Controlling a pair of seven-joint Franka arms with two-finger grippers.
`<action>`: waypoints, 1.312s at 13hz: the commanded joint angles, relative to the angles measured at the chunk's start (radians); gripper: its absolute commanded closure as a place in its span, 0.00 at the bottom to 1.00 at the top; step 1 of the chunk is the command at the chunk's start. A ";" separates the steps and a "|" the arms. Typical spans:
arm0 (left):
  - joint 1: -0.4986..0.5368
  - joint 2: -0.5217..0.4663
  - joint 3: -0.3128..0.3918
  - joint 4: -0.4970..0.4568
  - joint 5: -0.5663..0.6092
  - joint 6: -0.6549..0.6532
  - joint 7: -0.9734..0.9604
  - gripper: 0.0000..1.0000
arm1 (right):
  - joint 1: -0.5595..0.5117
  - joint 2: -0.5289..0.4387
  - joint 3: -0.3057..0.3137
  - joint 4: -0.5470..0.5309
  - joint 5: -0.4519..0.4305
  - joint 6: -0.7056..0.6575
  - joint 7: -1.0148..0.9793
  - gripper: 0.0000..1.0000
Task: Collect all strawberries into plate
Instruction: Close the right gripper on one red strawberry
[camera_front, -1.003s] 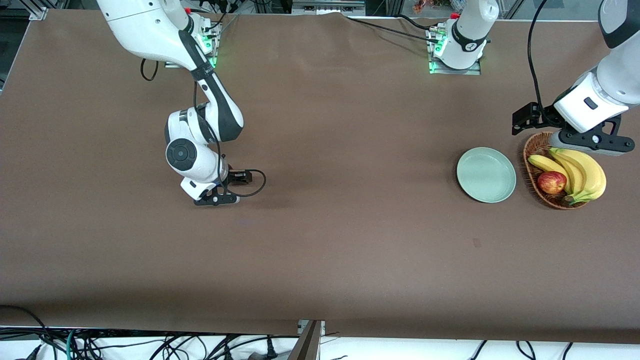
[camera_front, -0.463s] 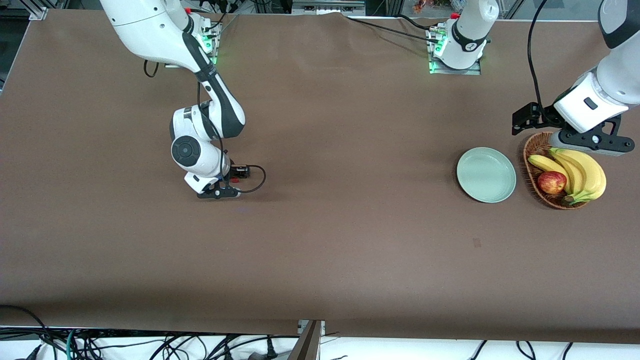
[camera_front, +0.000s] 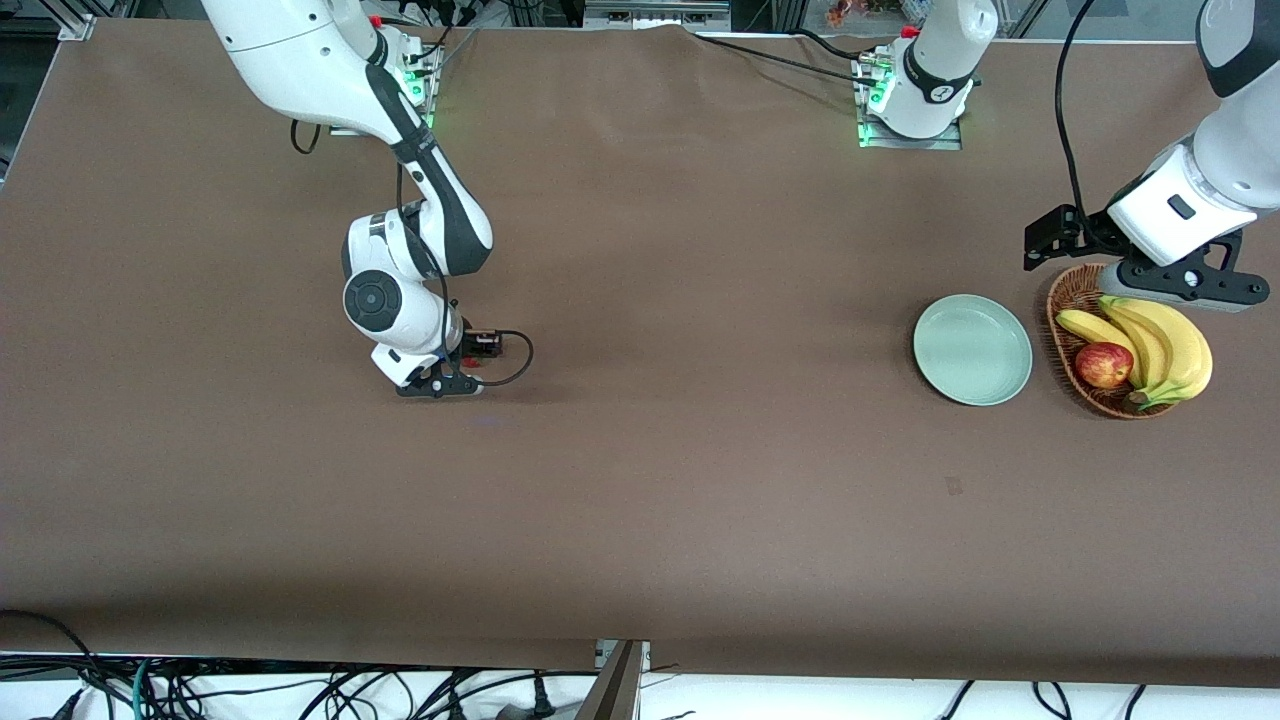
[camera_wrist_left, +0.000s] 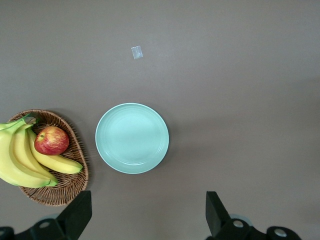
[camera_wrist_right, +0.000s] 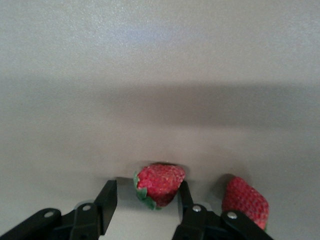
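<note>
Right tool (camera_wrist_right: 145, 202) is being held low on the desk (camera_front: 640, 480), fingers spread around one strawberry (camera_wrist_right: 159, 184), not clamped; a second strawberry (camera_wrist_right: 244, 201) is lying beside. Plate (camera_front: 972, 349) is sitting bare beside basket (camera_front: 1075, 300). Left tool (camera_wrist_left: 145, 215) is being kept released over the basket.

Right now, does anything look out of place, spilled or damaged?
Nothing stands out. Plate is empty and level; right gripper is open around one strawberry, another beside it. Left gripper hangs open over the basket.
</note>
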 joint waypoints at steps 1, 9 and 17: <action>-0.003 0.011 0.005 0.025 -0.022 -0.005 0.012 0.00 | 0.002 -0.026 -0.001 -0.024 0.019 0.013 -0.009 0.43; -0.003 0.011 0.005 0.025 -0.016 -0.005 0.012 0.00 | -0.007 -0.026 -0.007 -0.016 0.013 0.031 -0.064 0.39; -0.003 0.009 0.008 0.025 -0.017 -0.007 0.004 0.00 | -0.013 -0.019 -0.007 -0.014 0.013 0.053 -0.066 0.52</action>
